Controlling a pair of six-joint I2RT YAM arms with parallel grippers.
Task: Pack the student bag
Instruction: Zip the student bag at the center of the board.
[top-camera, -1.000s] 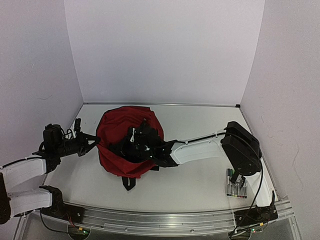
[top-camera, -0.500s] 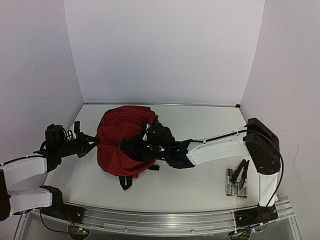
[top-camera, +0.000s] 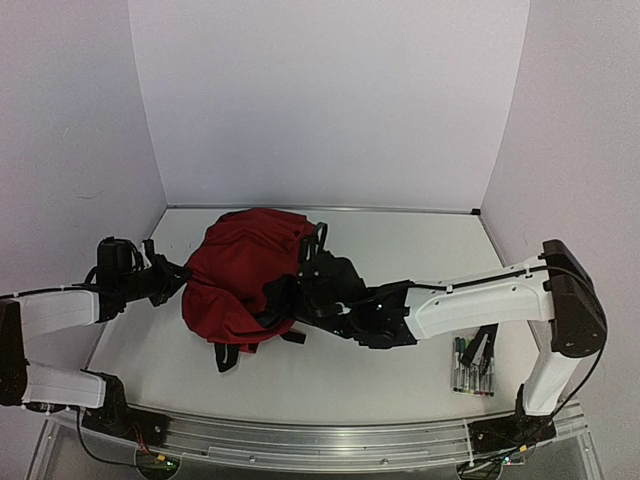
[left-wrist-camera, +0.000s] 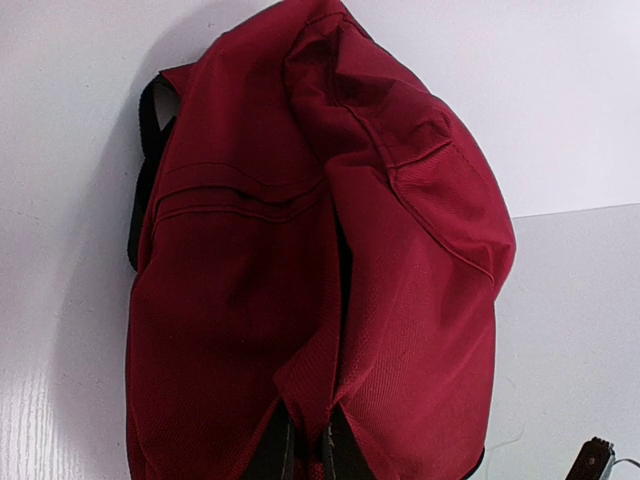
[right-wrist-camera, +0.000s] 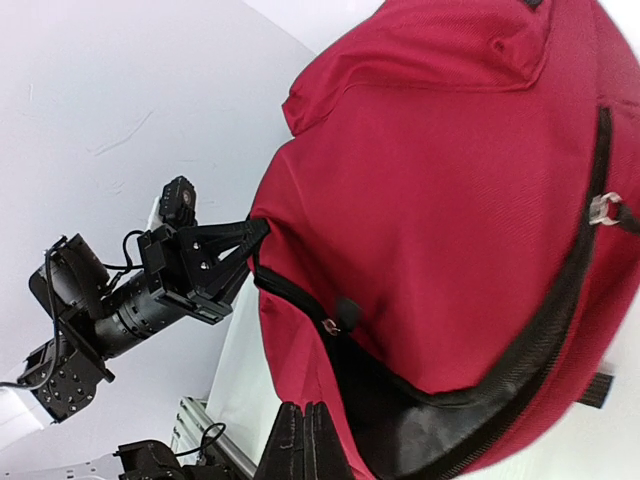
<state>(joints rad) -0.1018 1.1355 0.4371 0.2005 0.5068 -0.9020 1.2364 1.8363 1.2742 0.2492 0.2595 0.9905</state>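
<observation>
Student bag: the dark-red student bag (top-camera: 245, 280) (left-wrist-camera: 320, 250) (right-wrist-camera: 450, 200) is seen slumped on the white bench (top-camera: 400, 250), between the two sets of jaws, crumpled rather than flat.
Bag opening: a black-lined zip edge (right-wrist-camera: 520, 340) is shown curving along the bag's lower side, just beside the right jaws.
Strap: a black strap (top-camera: 225, 355) is seen trailing from the bag onto the bench, on the near side of the left jaws.
Left jaws: clenched on a fold of the student bag's red fabric (the pinch is seen at the bottom of the left wrist view and again from the right wrist view, at the bag's edge).
Right jaws: pressed fully together, directly against the bag's black-lined edge; whether any fabric is caught between them cannot be told.
Left arm: the left arm (top-camera: 60, 310) is stretched low over the bench towards the bag.
Right arm: the right arm (top-camera: 480, 300) is extended across the bench, its wrist met by the bag.
Markers: a row of markers (top-camera: 472, 368) is laid on the bench well to the right of the right jaws, beside that arm's base.
</observation>
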